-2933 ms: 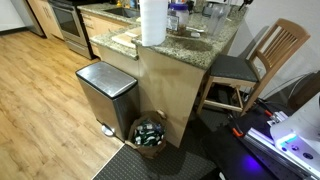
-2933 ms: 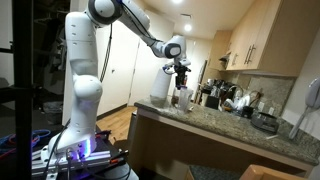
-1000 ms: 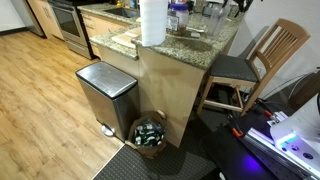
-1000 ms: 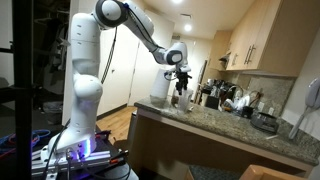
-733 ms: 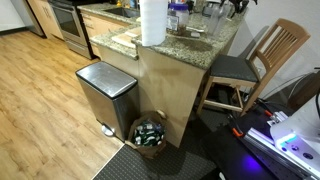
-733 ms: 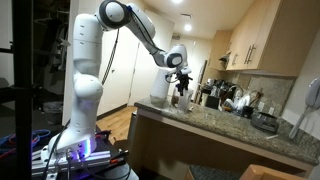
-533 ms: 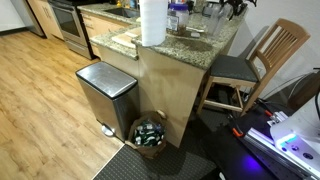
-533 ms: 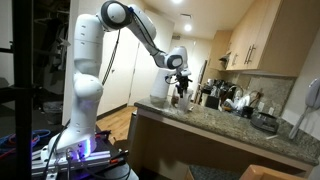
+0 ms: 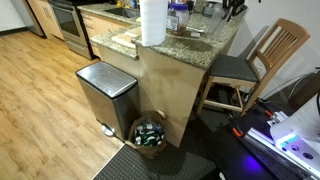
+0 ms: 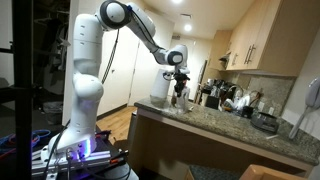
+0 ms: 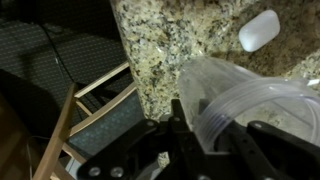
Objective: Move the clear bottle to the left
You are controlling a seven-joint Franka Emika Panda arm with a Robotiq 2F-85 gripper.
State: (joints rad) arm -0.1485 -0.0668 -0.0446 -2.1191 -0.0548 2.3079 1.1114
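Note:
The clear bottle [image 11: 240, 105] stands on the speckled granite counter [image 11: 170, 45] and has its near wall and rim between my fingers in the wrist view. My gripper [image 11: 230, 138] is shut on it, with one black finger [image 11: 186, 132] outside it and the other inside its mouth. In an exterior view the gripper [image 10: 180, 86] points straight down over the counter's near end, with the bottle [image 10: 181, 98] under it. In an exterior view only the dark gripper [image 9: 232, 7] shows at the top edge, and I cannot make out the bottle there.
A tall white paper-towel roll [image 9: 153, 22] and a clear jar with a blue lid [image 9: 176, 15] stand close by on the counter. A small white object [image 11: 259, 30] lies beyond the bottle. A wooden chair [image 9: 262, 60] and a steel bin [image 9: 105, 95] stand below the counter edge.
The arm came down over the bottle, then held still. In the last second the jaws have closed in on the bottle. The bottle has not moved.

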